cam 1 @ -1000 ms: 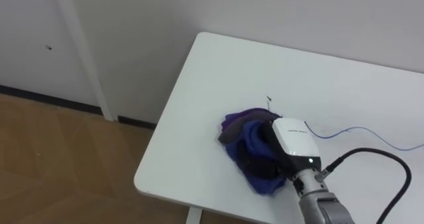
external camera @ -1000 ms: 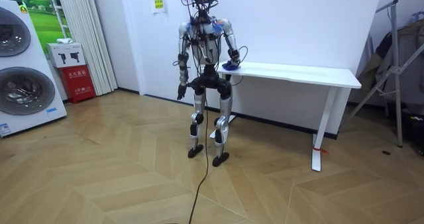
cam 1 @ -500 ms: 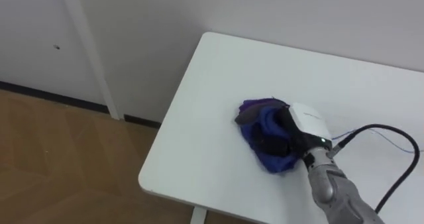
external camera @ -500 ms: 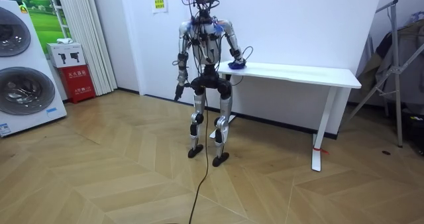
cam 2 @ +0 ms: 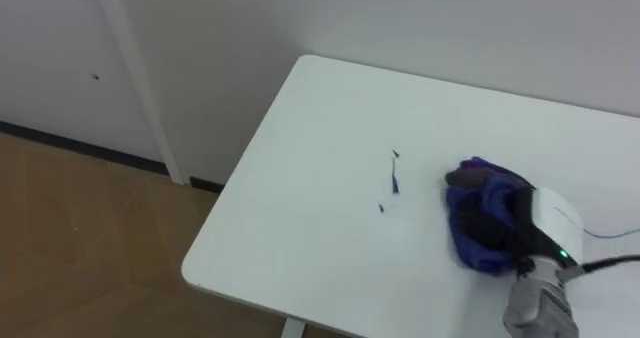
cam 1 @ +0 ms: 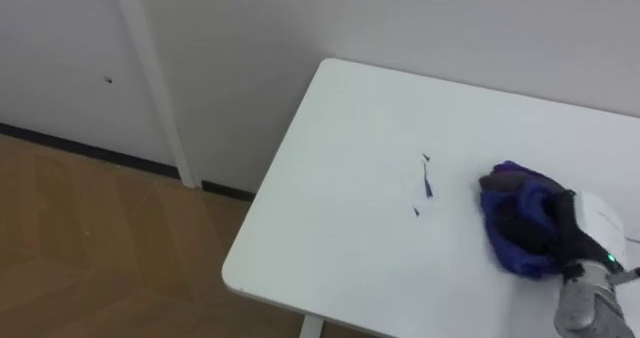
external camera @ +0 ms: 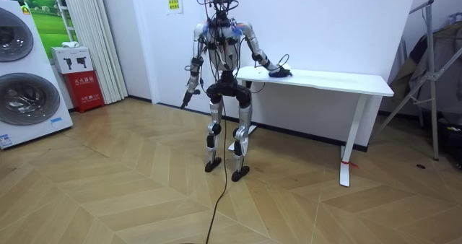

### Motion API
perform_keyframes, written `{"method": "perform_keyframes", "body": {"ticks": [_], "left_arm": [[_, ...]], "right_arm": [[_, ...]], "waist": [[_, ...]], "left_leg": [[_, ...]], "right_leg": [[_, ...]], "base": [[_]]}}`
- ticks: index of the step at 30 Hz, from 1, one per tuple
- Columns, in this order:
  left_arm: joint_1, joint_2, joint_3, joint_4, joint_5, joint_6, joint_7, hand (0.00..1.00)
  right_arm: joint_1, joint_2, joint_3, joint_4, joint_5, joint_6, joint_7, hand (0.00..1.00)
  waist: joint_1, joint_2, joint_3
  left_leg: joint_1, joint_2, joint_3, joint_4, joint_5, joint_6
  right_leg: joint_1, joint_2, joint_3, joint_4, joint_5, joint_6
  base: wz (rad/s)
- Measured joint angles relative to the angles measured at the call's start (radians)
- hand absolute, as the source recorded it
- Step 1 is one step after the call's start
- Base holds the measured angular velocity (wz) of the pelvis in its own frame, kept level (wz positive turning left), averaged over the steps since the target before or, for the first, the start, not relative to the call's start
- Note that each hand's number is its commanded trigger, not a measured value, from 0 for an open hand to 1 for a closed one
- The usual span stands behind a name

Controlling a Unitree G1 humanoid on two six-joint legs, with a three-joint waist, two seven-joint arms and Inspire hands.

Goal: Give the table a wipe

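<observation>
A bunched blue and purple cloth [cam 1: 512, 223] lies on the white table [cam 1: 350, 178], well in from its left end. My right hand [cam 1: 592, 228] comes in from the lower right, its dark fingers curled into the cloth and pressing it onto the tabletop. A few small dark marks [cam 1: 427, 185] sit on the tabletop just left of the cloth. In the room view I stand at the table's [external camera: 339, 78] left end with the right arm stretched out over it to the cloth [external camera: 279, 73]. My left hand [external camera: 185, 102] hangs beside my hip, away from the table.
A white wall runs behind the table, with a white upright strip [cam 1: 150, 78] at the left. Wooden floor [cam 1: 80, 248] lies past the table's left edge. Washing machines [external camera: 25, 92], a red box [external camera: 83, 80] and a metal rack [external camera: 433, 63] stand farther off.
My right hand has slid the cloth to the right across the tabletop, uncovering the small dark marks. The left arm has swung slightly outward.
</observation>
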Motion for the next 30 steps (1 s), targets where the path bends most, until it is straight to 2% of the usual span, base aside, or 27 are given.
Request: {"method": "perform_keyframes", "body": {"ticks": [2,7,9,12,15,17,18,20,21,22,23,24,25,27,28,30], "left_arm": [[-0.004,0.009,0.002,0.0,-0.008,0.0,0.019,0.0],[-0.035,0.014,0.017,0.003,-0.008,-0.006,0.02,0.0],[-0.04,0.014,0.02,0.003,-0.007,-0.007,0.02,0.0],[-0.044,0.014,0.019,0.004,-0.007,-0.007,0.02,0.0],[-0.044,0.015,0.012,0.01,-0.011,-0.006,0.02,0.0],[-0.042,0.013,-0.004,0.013,-0.021,-0.006,0.018,0.0],[-0.045,0.011,-0.007,0.015,-0.021,-0.006,0.017,0.0],[-0.064,0.014,-0.041,0.041,-0.026,-0.006,0.015,0.0],[-0.073,0.016,-0.051,0.05,-0.027,-0.006,0.014,0.0],[-0.084,0.015,-0.067,0.057,-0.026,-0.005,0.013,0.0],[-0.087,0.015,-0.089,0.06,-0.026,-0.006,0.012,0.0],[-0.09,0.015,-0.1,0.063,-0.026,-0.006,0.01,0.0],[-0.106,0.015,-0.123,0.065,-0.027,-0.008,0.006,0.0],[-0.141,0.016,-0.145,0.08,-0.025,-0.007,0.003,0.0],[-0.155,0.018,-0.158,0.078,-0.025,-0.007,-0.002,0.0],[-0.158,0.021,-0.16,0.077,-0.027,-0.006,-0.007,0.0]], "right_arm": [[0.01,-0.005,-0.024,0.04,0.02,-0.001,-0.022,1.0],[0.067,-0.02,-0.092,0.045,0.02,0.0,-0.026,1.0],[0.085,-0.028,-0.11,0.045,0.02,0.0,-0.028,1.0],[0.118,-0.039,-0.123,0.037,0.018,0.002,-0.035,1.0],[0.115,-0.04,-0.11,0.015,0.019,0.03,-0.03,1.0],[0.111,-0.038,-0.067,-0.051,0.018,0.093,-0.013,1.0],[0.109,-0.039,-0.054,-0.063,0.018,0.111,-0.008,1.0],[0.081,-0.038,0.002,-0.121,-0.032,0.183,0.026,1.0],[0.068,-0.036,0.027,-0.139,-0.05,0.201,0.039,1.0],[0.042,-0.034,0.093,-0.181,-0.068,0.228,0.071,1.0],[-0.003,-0.033,0.177,-0.21,-0.094,0.245,0.108,1.0],[-0.028,-0.033,0.216,-0.223,-0.106,0.246,0.126,1.0],[-0.077,-0.032,0.293,-0.252,-0.134,0.244,0.161,1.0],[-0.19,-0.019,0.38,-0.254,-0.133,0.237,0.206,1.0],[-0.266,-0.019,0.433,-0.235,-0.134,0.231,0.227,1.0],[-0.346,-0.019,0.462,-0.196,-0.132,0.218,0.258,1.0]], "waist": [[-0.028,-0.009,-0.0074],[-0.049,-0.019,-0.0042],[-0.048,-0.019,-0.0041],[-0.049,-0.02,-0.0038],[-0.044,-0.021,-0.0035],[-0.024,-0.018,-0.0016],[-0.015,-0.017,-0.0013],[0.012,-0.016,0.0046],[0.017,-0.017,0.009],[0.041,-0.016,0.0115],[0.048,-0.015,0.0145],[0.05,-0.016,0.0164],[0.071,-0.017,0.0173],[0.103,-0.023,0.0289],[0.126,-0.029,0.0367],[0.156,-0.037,0.036]], "left_leg": [[0.004,-0.001,0.007,0.003,0.0,0.0],[0.016,0.002,0.024,0.0,-0.002,0.003],[0.023,0.006,0.041,-0.005,-0.003,0.003],[0.022,0.01,0.053,-0.003,-0.006,0.003],[0.024,0.013,0.06,-0.008,-0.006,0.003],[0.024,0.015,0.07,-0.011,-0.006,0.003],[0.024,0.016,0.076,-0.011,-0.006,0.003],[0.02,0.026,0.103,-0.016,-0.005,0.001],[0.019,0.029,0.113,-0.018,-0.004,0.0],[0.017,0.036,0.126,-0.022,-0.002,-0.003],[0.01,0.039,0.125,-0.021,-0.001,-0.005],[0.006,0.04,0.126,-0.021,0.0,-0.006],[-0.009,0.04,0.126,-0.02,0.003,-0.009],[-0.039,0.04,0.118,-0.018,0.01,-0.011],[-0.06,0.04,0.107,-0.014,0.014,-0.013],[-0.091,0.04,0.084,0.004,0.019,-0.014]], "right_leg": [[0.006,-0.001,0.002,0.001,0.0,0.0],[0.008,0.0,0.017,0.005,0.0,0.001],[0.007,0.003,0.036,0.005,0.0,0.0],[0.002,0.004,0.042,0.009,0.003,0.0],[-0.002,0.005,0.045,0.013,0.005,-0.001],[-0.01,0.008,0.064,0.023,0.006,-0.001],[-0.019,0.009,0.07,0.024,0.006,-0.003],[-0.038,0.016,0.098,0.033,0.015,-0.01],[-0.046,0.018,0.098,0.039,0.016,-0.012],[-0.061,0.022,0.097,0.044,0.021,-0.016],[-0.07,0.025,0.092,0.043,0.028,-0.019],[-0.074,0.026,0.092,0.044,0.029,-0.02],[-0.093,0.026,0.093,0.052,0.029,-0.021],[-0.122,0.027,0.088,0.056,0.032,-0.026],[-0.135,0.026,0.072,0.053,0.035,-0.028],[-0.153,0.026,0.048,0.046,0.036,-0.029]], "base": [[0.0],[-0.08],[-0.22],[-0.12],[-0.07],[-0.17],[-0.33],[-0.43],[-0.49],[-0.41],[-0.31],[-0.08],[0.04],[0.13],[0.36],[0.43]]}}
